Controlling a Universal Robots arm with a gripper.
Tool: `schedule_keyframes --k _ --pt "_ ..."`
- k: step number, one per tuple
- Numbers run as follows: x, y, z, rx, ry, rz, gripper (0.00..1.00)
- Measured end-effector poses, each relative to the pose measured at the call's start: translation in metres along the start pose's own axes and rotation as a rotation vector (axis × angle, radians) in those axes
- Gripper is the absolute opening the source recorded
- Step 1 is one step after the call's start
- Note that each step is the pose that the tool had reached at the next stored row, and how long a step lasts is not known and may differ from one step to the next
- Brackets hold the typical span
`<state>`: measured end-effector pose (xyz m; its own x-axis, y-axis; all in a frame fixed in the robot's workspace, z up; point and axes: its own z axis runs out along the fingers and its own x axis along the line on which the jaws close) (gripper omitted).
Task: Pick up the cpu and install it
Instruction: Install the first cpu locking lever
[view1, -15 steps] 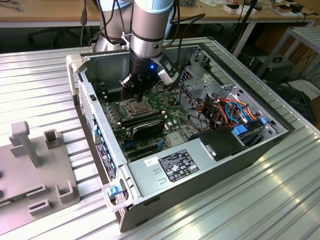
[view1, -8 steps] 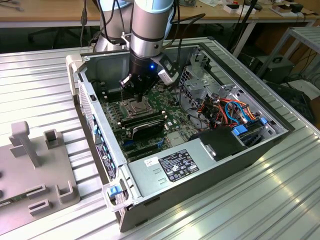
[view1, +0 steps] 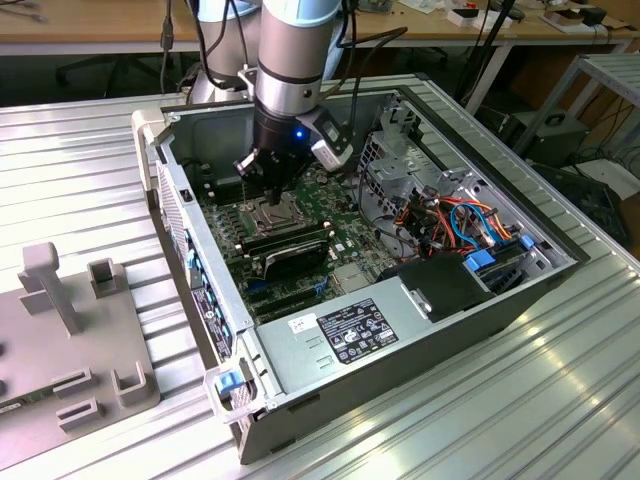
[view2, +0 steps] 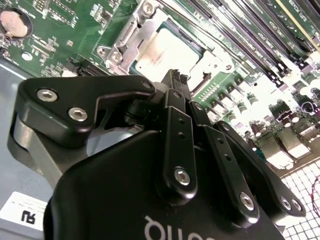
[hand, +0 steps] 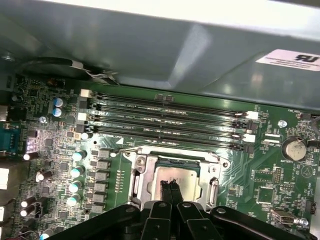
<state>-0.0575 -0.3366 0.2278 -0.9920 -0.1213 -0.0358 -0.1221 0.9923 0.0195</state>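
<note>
The cpu (hand: 189, 176) is a silver square lying flat in its metal socket frame (hand: 137, 174) on the green motherboard (hand: 60, 130); it also shows in the second wrist view (view2: 167, 50). My gripper (hand: 170, 189) hangs just above the cpu's lid, its two black fingertips pressed together with nothing between them. In the second wrist view the gripper (view2: 175, 79) points down at the socket's edge. In the exterior view the gripper (view1: 270, 192) reaches into the open computer case (view1: 200, 270) over the socket.
Several memory slots (hand: 165, 120) run beside the socket. The power supply (view1: 350, 335) sits at the case's near end, with a cable bundle (view1: 450, 215) and drive cage (view1: 400, 150) toward the exterior view's right. A grey fixture plate (view1: 60, 340) lies outside the case.
</note>
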Motion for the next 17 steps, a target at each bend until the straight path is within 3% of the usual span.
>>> schedule_keyframes --k 11,17 --pt "0.0329 0.0040 0.0016 0.0008 0.0000 0.000 0.11" --pt "0.0365 0.0045 0.0017 0.0008 0.0001 0.000 0.11"
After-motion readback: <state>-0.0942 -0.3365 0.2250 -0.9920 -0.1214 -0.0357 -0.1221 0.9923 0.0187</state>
